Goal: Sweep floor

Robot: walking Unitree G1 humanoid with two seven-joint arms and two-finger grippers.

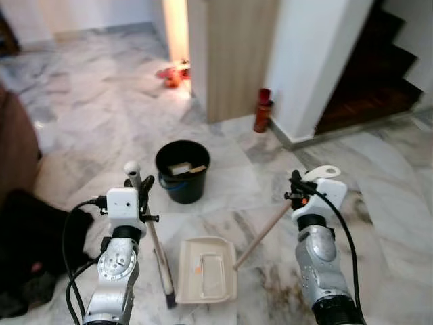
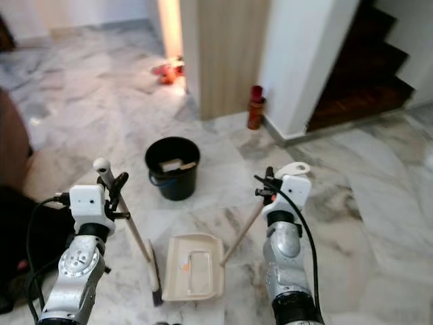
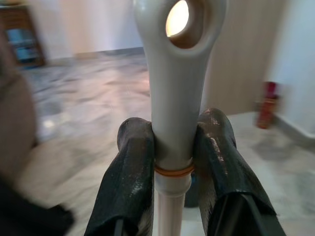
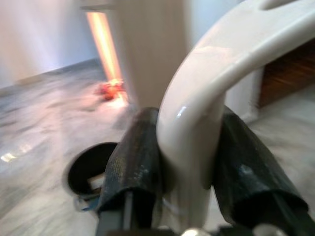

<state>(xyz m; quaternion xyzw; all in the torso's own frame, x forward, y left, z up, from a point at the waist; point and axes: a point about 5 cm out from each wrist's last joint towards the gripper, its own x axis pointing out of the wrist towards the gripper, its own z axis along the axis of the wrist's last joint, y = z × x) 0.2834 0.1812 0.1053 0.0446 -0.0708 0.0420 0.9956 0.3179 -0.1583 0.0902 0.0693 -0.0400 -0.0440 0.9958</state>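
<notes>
- Grey-veined marble floor (image 1: 101, 108) spreads out below me, with a cream dustpan (image 1: 207, 269) lying flat on it between my two arms.
- My left gripper (image 3: 172, 147) is pinched on the top of the broom handle (image 1: 150, 230), one black finger on each side, just under the pale grip with its hanging hole.
- The broom (image 2: 135, 233) slants down from that grip; its dark head (image 2: 155, 288) sits on the floor just beside the dustpan's left edge.
- My right gripper (image 4: 189, 152) is clamped around the curved cream loop at the top of the dustpan handle (image 1: 262, 235), which runs down at an angle to the pan's right side.
- A small orange scrap (image 1: 198, 269) lies inside the pan.
- A black bucket (image 1: 183, 172) stands on the floor beyond the dustpan, apart from it, with pale pieces of rubbish in it.
- Farther off, a red bottle-like object (image 1: 262, 110) stands at the base of the wooden panel (image 1: 233, 54), and red-orange items (image 1: 172, 73) lie near the lit doorway.
- Dark stairs (image 1: 372, 68) rise at the right; a dark heap (image 1: 27, 244) lies at my left.
</notes>
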